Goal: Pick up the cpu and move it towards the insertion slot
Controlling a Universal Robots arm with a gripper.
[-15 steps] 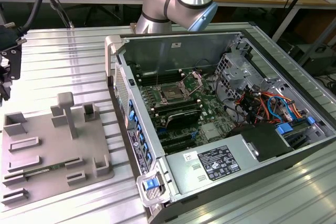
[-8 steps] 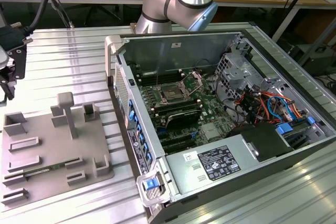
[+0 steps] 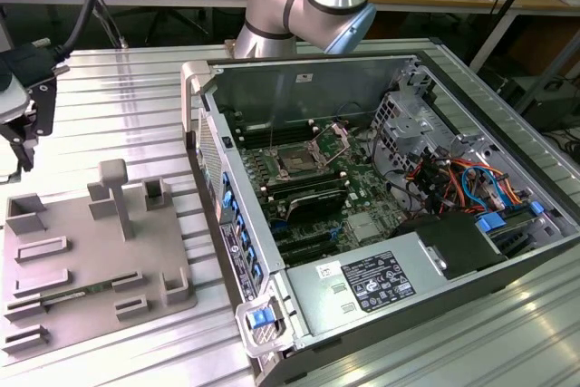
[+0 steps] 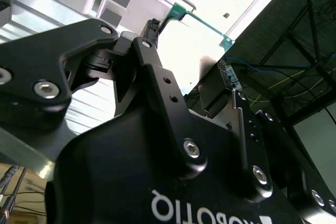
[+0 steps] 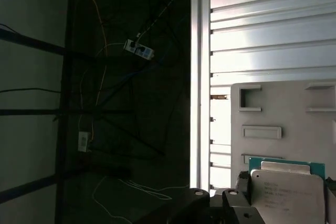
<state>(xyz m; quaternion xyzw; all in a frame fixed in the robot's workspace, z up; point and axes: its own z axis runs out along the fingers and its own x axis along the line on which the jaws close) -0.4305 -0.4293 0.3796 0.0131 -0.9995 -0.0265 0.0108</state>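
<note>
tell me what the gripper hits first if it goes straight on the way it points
The gripper, holding the cpu, would likely meet the grey fixture plate near its edge; depth is unclear, so possibly the slatted table.

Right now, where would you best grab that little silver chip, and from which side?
Probably by two opposite thin edges of the cpu, coming in square to its silvery face. It is a flat, thin square, so its straight edges give parallel surfaces to pinch, while the broad face offers nothing to close around.
</note>
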